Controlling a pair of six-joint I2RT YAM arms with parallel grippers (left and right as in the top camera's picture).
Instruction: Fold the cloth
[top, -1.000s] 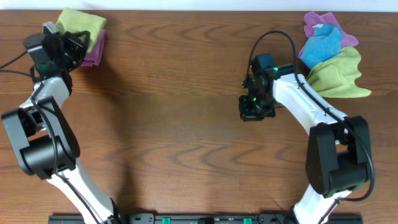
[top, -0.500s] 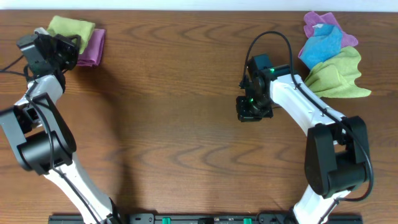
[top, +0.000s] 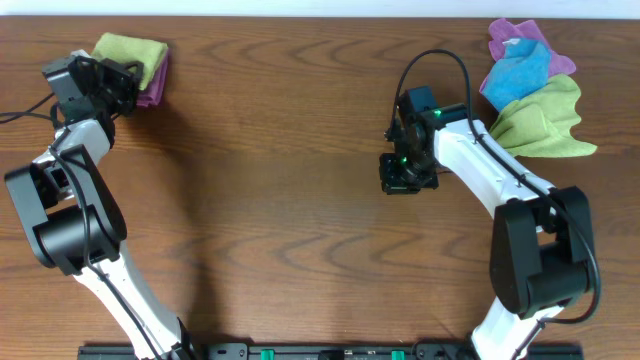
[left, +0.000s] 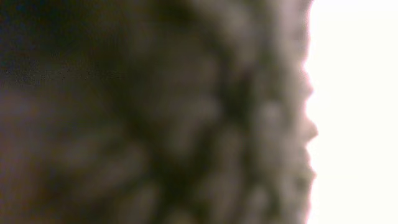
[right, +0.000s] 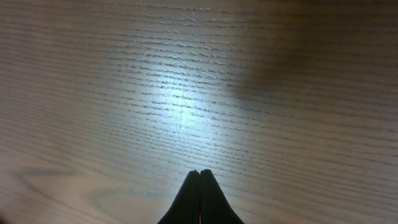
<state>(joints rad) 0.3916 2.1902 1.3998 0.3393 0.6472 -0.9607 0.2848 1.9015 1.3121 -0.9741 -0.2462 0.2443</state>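
Note:
A folded green cloth (top: 133, 48) lies on a folded purple cloth (top: 155, 84) at the table's far left corner. My left gripper (top: 124, 76) is at the green cloth's near edge and seems shut on it. The left wrist view is filled with blurred cloth fabric (left: 186, 124) pressed close to the lens, and its fingers are hidden. My right gripper (top: 407, 176) hangs over bare wood at centre right. Its fingers (right: 199, 172) are shut and empty.
A loose pile of cloths lies at the far right: a pink one (top: 513, 37), a blue one (top: 520, 70) and a yellow-green one (top: 545, 120). The wooden table (top: 280, 200) lies between the arms. A black rail (top: 320, 351) runs along the front edge.
My left gripper and the green cloth shifted left, then back right and down onto the purple cloth. The right gripper drifted slightly left and then stayed still.

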